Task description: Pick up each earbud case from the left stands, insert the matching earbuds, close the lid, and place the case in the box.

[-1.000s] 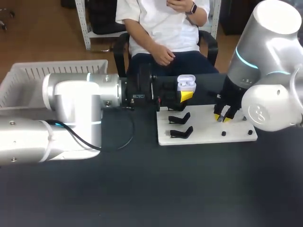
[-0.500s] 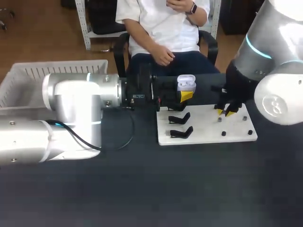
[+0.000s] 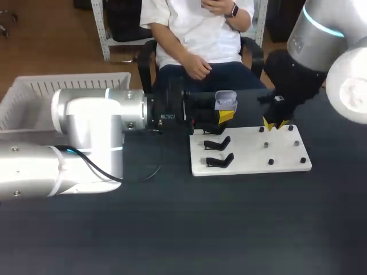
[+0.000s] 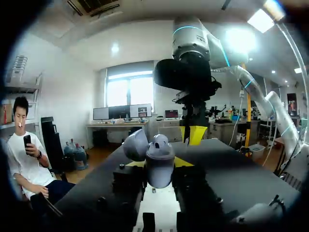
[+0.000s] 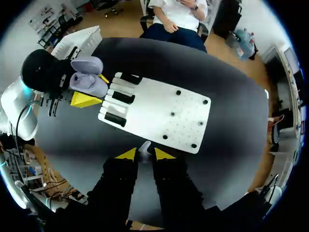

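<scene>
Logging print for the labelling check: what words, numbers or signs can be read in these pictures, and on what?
Small label on the left arm: has print, too small to read.
Earbud case in the left gripper: no print shows.
Earbud in the right gripper: no print shows.
White board: no print shows.
Nothing here can be read.

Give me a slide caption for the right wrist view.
Right arm's jaws pinch an earbud near the white board, while the left arm's jaws hold the open case beside it.
</scene>
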You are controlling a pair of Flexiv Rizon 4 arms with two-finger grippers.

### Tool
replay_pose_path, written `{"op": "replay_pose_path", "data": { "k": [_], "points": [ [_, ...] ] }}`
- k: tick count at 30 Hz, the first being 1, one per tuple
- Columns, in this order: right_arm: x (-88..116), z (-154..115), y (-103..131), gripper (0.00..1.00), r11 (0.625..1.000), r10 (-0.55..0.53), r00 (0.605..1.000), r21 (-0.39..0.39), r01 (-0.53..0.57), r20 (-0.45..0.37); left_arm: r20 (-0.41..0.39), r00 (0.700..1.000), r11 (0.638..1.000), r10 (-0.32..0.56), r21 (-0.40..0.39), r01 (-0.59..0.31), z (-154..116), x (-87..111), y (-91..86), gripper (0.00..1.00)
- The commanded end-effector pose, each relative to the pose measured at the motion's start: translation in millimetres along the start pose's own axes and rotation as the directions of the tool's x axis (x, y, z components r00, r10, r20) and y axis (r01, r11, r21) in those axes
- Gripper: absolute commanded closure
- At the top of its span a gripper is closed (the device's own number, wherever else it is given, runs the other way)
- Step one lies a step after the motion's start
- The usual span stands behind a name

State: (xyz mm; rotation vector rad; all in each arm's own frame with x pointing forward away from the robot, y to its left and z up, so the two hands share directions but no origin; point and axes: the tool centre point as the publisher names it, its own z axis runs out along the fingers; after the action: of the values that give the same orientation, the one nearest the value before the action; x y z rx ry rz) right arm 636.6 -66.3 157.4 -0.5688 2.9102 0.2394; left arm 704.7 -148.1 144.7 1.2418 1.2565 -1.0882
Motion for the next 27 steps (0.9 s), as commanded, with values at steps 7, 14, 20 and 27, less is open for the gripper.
{"op": "replay_pose_path", "data": {
  "k": [7, 14, 20, 27],
  "points": [
    [-6.0, -50.0, 40.8, 1.00, 0.985, -0.166, 0.986, 0.043, 0.166, 0.004, 0.005, 1.000, 1.000, 0.004, -0.009, -0.004, 0.0, 0.9, -2.3, 1.00],
    [-28.5, -53.0, 67.0, 1.00, 0.978, -0.208, 0.978, 0.031, 0.207, 0.026, 0.005, 1.000, 1.000, 0.004, -0.009, -0.004, 0.0, 0.9, -2.3, 1.00],
    [-45.2, -50.3, 82.3, 1.00, 0.967, -0.254, 0.967, 0.037, 0.252, 0.031, 0.005, 1.000, 1.000, 0.004, -0.009, -0.004, 0.0, 0.9, -2.3, 1.00],
    [-63.2, -48.1, 90.0, 1.00, 0.957, -0.291, 0.955, 0.029, 0.290, 0.051, 0.005, 1.000, 1.000, 0.004, -0.009, -0.004, 0.0, 0.9, -2.3, 1.00]
  ]
}}
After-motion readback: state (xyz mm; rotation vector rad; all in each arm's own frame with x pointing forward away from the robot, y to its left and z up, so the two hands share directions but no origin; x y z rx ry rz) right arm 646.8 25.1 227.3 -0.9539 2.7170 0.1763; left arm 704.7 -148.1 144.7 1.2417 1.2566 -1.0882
